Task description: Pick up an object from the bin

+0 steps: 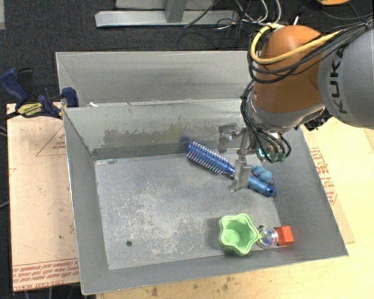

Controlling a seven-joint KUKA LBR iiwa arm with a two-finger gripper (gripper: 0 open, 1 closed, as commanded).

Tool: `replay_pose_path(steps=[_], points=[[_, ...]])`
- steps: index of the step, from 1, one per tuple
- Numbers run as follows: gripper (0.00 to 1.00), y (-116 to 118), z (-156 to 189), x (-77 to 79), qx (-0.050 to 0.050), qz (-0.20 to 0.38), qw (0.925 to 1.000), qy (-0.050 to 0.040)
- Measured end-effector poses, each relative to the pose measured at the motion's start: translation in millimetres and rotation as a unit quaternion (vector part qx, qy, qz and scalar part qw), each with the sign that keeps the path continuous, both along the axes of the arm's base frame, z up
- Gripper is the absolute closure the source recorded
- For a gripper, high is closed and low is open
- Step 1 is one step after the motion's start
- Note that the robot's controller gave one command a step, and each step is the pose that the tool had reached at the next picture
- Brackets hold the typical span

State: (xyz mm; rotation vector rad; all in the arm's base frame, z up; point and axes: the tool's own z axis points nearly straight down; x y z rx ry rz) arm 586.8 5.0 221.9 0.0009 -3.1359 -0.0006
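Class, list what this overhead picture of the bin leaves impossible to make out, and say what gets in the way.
1. Camera view: the middle of the blue brush is hidden behind the gripper; contact cannot be judged.
2. Camera view: the clear and orange thing beside the green cup is too small to identify.
3. Camera view: the far right corner of the bin is covered by the orange cover.

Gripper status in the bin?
Gripper down at blue brush, handle end, right side of bin. No grasp visible. Green cup and orange piece sit apart, near wall.
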Motion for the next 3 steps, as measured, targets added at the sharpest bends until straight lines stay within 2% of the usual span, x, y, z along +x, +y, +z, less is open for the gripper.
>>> replay_pose_path(steps=[1, 2, 3], points=[[0.0, -89, -156, 30.8, 0.0, 0.019, 0.9998, -0.0012], [1.0, -86, -152, 32.6, 0.0, 0.02, 0.9998, -0.004], [1.0, -94, -3, 52.7, -0.001, 0.014, 0.9999, -0.0087]])
